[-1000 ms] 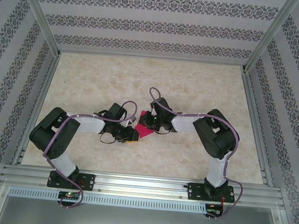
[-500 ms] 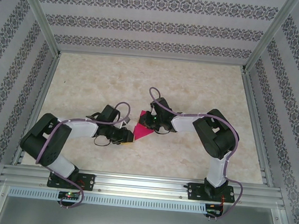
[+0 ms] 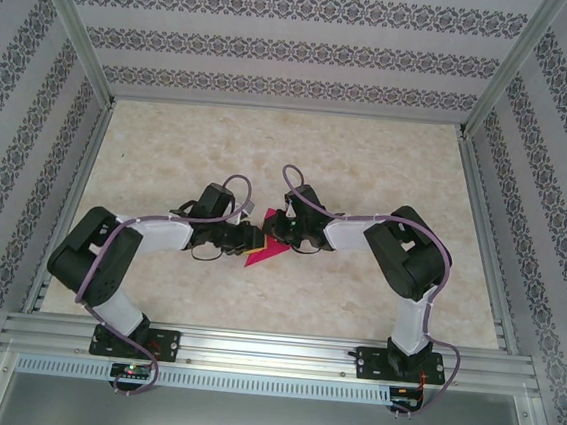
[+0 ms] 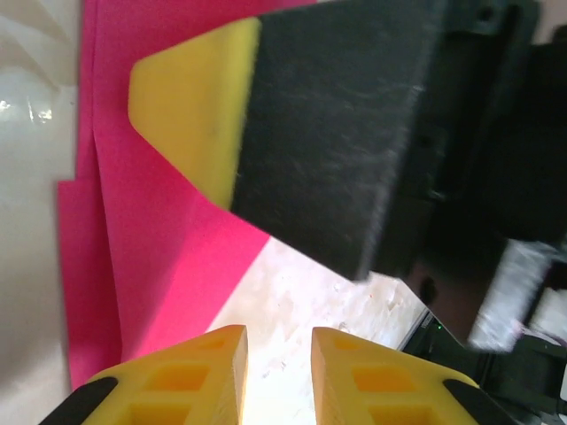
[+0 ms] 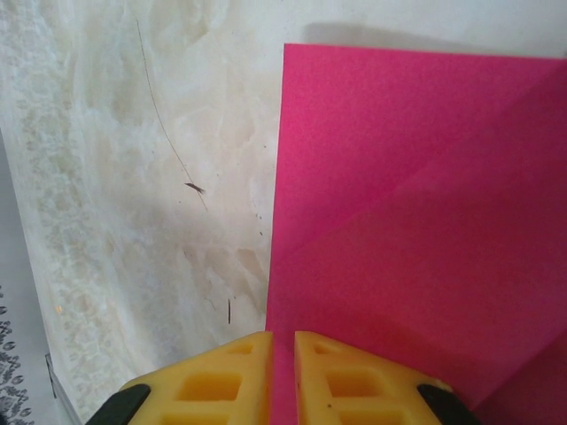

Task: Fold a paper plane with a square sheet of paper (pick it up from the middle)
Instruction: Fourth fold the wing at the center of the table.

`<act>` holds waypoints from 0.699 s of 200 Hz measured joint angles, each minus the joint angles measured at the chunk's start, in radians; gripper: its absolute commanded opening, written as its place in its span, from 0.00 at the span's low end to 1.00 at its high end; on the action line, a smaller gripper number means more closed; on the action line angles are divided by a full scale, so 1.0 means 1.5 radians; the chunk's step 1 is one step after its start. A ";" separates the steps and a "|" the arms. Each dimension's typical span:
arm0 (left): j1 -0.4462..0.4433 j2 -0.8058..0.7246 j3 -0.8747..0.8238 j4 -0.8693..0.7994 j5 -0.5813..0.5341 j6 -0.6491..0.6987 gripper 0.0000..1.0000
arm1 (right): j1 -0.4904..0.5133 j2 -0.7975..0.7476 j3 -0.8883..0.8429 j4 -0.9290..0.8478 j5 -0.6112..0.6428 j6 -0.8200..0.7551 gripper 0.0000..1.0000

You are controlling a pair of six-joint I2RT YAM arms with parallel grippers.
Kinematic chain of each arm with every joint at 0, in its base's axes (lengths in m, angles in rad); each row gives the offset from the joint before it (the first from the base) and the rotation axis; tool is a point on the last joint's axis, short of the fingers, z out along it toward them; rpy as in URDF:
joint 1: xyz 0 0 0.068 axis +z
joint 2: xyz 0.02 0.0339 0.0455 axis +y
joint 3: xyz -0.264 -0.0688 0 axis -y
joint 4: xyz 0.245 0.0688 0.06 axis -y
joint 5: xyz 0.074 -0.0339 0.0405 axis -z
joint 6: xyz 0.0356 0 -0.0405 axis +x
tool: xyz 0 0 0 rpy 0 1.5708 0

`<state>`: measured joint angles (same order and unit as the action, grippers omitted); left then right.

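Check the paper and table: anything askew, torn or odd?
No tear shows. In the left wrist view the pink paper has folded layers that don't line up; one edge sticks out. A thin dark strand, perhaps a hair, lies on the table beside it.

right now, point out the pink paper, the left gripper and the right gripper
pink paper (image 5: pixel 416 221), right wrist view, middle of the folded sheet
left gripper (image 4: pixel 276 354), left wrist view, gap between its yellow fingertips
right gripper (image 5: pixel 283 350), right wrist view, gap between its yellow fingertips
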<state>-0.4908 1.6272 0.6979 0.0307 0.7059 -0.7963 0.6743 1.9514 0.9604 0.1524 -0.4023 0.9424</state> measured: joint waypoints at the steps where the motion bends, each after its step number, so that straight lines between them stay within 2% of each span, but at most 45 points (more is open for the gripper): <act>1: 0.000 0.002 0.001 0.001 0.000 -0.001 0.26 | 0.000 0.000 0.000 0.000 0.000 0.000 0.16; 49: 0.000 0.058 0.006 0.026 -0.006 -0.006 0.23 | 0.000 0.000 0.000 0.002 0.000 0.002 0.16; 95: 0.000 0.069 0.003 0.013 -0.051 0.014 0.11 | -0.001 -0.001 -0.001 0.008 -0.003 0.003 0.18; 140: 0.000 0.060 -0.015 0.027 -0.069 0.032 0.03 | -0.006 -0.006 -0.001 0.003 -0.008 0.000 0.16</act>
<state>-0.4911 1.7176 0.6750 0.0711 0.6029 -0.7479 0.6647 1.9427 0.9596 0.1570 -0.4137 0.9424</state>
